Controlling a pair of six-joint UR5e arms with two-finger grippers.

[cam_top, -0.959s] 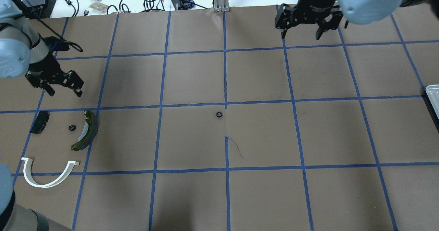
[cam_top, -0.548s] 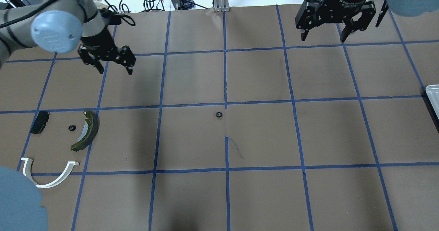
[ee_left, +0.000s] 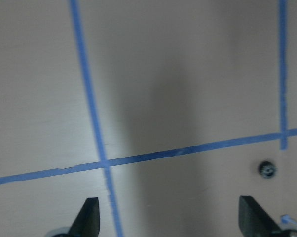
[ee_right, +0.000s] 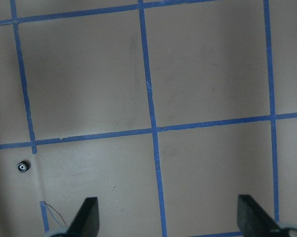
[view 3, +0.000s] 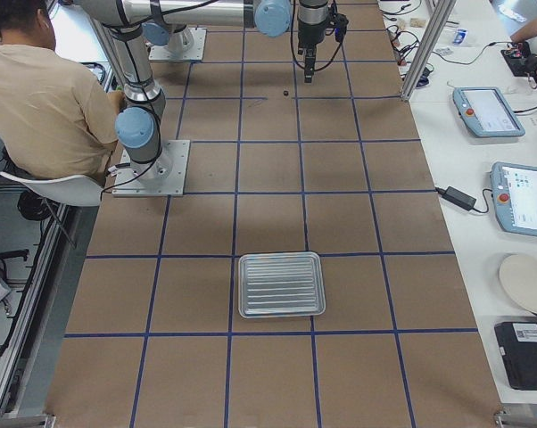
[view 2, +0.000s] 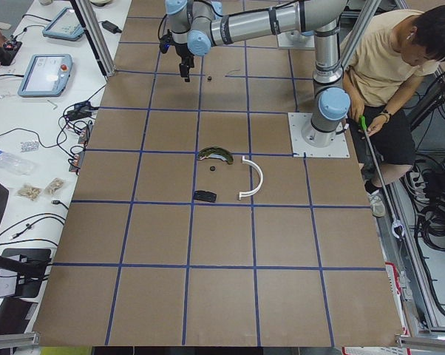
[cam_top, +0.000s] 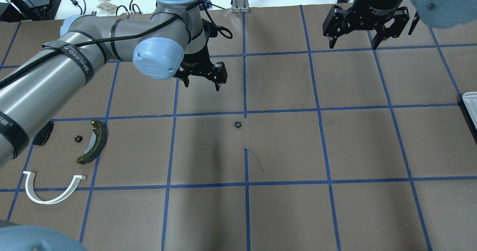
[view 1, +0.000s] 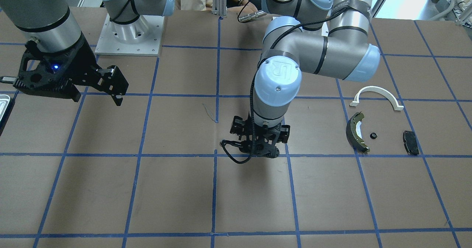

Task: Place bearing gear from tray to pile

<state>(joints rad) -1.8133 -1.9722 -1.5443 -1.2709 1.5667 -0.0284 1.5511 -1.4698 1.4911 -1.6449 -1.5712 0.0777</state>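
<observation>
Nearest the robot on the tabletop (cam_top: 283, 213), at its left end: the pile. 1 white arch piece (view 1: 376, 88), then 1 brake shoe (cam_top: 96, 143), 1 black pad (view 1: 410, 142) and 1 small gear (cam_top: 78, 138) between shoe and pad, touching neither. At its right end: 1 tray (view 3: 282, 285), whole only in the right side view; overhead catches just a corner.

Mid-table: second gear (cam_top: 237, 124), loose just beside a tape crossing, well apart from tray and pile. 2 gears total. Front-facing view hides this one behind the left arm; overhead and both wrist cams show it.

Farther out: left claw (cam_top: 202, 84) hovers beyond that gear, fingers spread, gripping nothing. Farthest: right claw (cam_top: 353, 44), also spread wide, gripping nothing.
</observation>
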